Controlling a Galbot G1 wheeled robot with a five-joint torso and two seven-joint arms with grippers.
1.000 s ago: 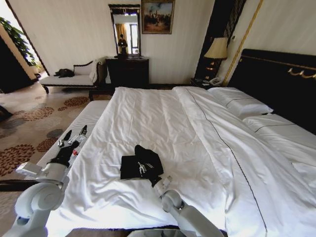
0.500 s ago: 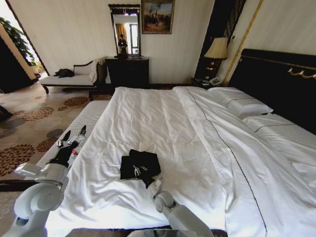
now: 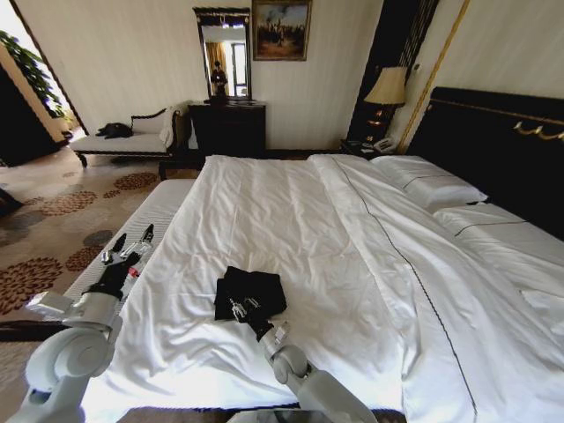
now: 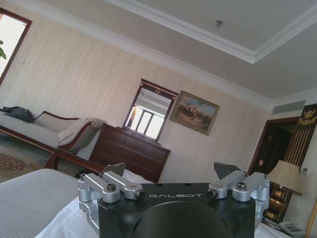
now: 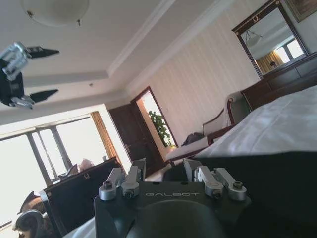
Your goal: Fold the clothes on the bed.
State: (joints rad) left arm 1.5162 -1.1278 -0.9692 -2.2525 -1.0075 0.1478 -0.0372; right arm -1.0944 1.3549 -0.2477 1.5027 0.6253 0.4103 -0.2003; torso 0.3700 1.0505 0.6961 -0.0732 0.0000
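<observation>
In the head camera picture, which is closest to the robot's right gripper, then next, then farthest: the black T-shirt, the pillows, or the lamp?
From the right gripper:
1. Black T-shirt, right under it, near the bed's foot.
2. Pillows, up by the headboard, to the right.
3. Lamp, beyond the bed's head corner.

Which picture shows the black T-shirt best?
The head view: the black T-shirt lies folded on the white bed, with the right gripper on it. The right wrist view sees mostly the room, with just a dark patch of cloth up close. The left wrist view looks across the room.

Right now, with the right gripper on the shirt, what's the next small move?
Probably open the right gripper and lift it off: the T-shirt lies folded flat on the bed, fingers pressed close on the cloth. Left gripper waits open, raised at the bed's edge.
</observation>
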